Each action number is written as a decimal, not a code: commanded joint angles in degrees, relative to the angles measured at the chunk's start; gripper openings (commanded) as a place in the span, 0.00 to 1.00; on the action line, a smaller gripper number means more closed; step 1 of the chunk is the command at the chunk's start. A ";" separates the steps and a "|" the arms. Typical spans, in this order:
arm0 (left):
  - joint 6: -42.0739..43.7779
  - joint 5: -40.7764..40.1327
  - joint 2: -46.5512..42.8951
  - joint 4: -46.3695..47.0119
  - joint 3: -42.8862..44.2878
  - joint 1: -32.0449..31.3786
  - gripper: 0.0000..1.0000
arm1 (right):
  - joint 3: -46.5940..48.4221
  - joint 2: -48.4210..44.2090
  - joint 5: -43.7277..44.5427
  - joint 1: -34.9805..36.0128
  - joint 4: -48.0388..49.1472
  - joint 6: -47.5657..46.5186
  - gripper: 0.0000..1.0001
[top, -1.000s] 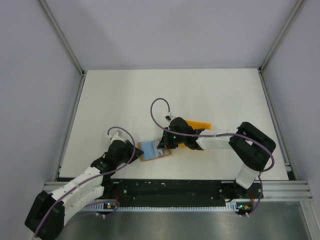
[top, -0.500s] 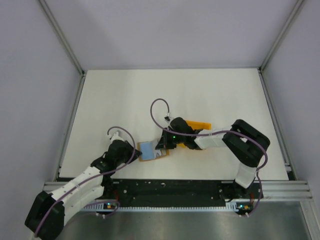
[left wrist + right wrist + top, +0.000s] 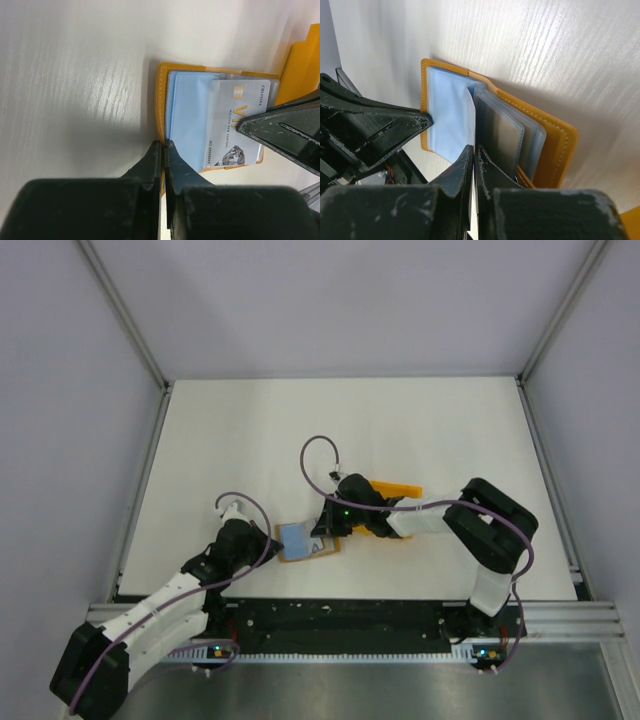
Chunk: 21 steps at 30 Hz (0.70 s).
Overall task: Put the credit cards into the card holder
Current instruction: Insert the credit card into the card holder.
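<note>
The orange card holder [image 3: 296, 556] lies open near the table's front, its sleeves fanned out in the right wrist view [image 3: 555, 145]. A light blue card [image 3: 187, 115] lies flat on its left page. My left gripper [image 3: 164, 146] is shut on the holder's near left edge [image 3: 161, 100]. My right gripper [image 3: 474, 150] is shut on the silvery grey card [image 3: 240, 120], which lies partly over the blue one with its far edge at the sleeves. In the top view the right gripper [image 3: 326, 536] is over the holder's right half and the left gripper [image 3: 268, 540] is at its left.
A second orange object [image 3: 397, 490] lies just behind the right wrist, also showing at the right of the left wrist view [image 3: 300, 65]. Metal frame rails run along the table's sides and front. White tabletop stretches behind the arms.
My right gripper has shifted slightly left with the silvery card, further over the holder. The left arm and the holder have stayed where they were.
</note>
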 commanded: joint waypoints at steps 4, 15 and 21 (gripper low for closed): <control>1.25 0.49 0.52 -0.28 -0.80 -0.20 0.00 | -0.40 1.93 5.97 -0.34 0.14 2.82 0.00; 0.45 0.49 0.70 1.57 -1.25 -0.11 0.00 | 0.04 4.57 4.47 3.62 -1.80 5.20 0.00; 0.19 0.66 0.70 2.18 -1.25 -0.20 0.00 | 4.08 7.47 2.19 5.46 -5.49 2.83 0.01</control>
